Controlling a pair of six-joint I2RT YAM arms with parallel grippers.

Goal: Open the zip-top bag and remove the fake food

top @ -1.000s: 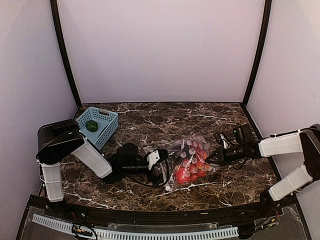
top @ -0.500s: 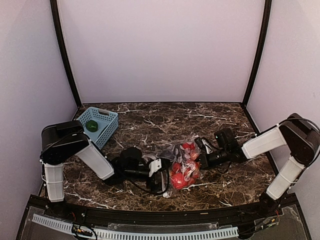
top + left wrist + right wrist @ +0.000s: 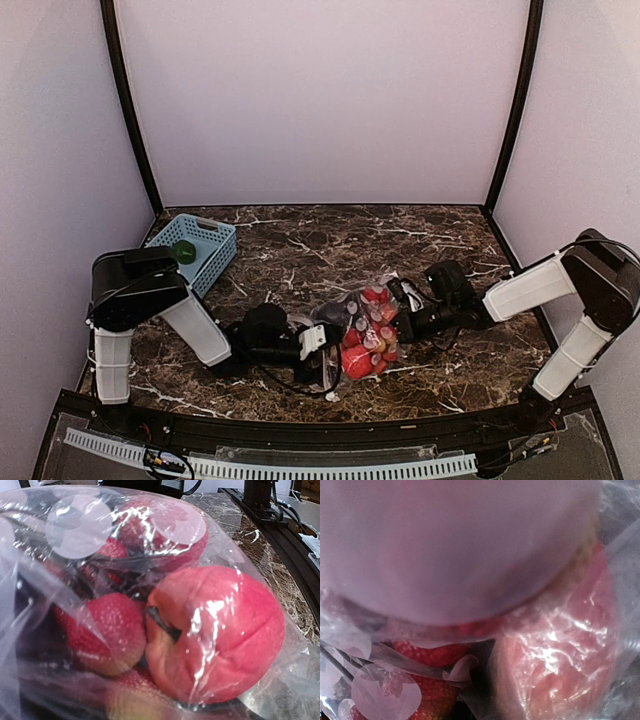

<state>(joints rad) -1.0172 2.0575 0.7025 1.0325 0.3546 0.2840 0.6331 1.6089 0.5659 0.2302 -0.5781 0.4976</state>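
The zip-top bag lies bunched at the table's front middle, between my two grippers. The fake food inside it is mostly red pieces. My left gripper presses against the bag's left side, and my right gripper against its right side. In the left wrist view the bag's film fills the frame, over a red round piece and a strawberry. In the right wrist view the film lies against the lens, with a red piece and a strawberry behind it. No fingers show in either wrist view.
A blue lattice basket stands at the back left with a green ball in it. Purple walls enclose the marble table on three sides. A black rail runs along the front edge.
My right gripper has moved left, pushing the bag's right side in. The bag has bunched narrower and shifted toward my left gripper, which has dropped slightly toward the front.
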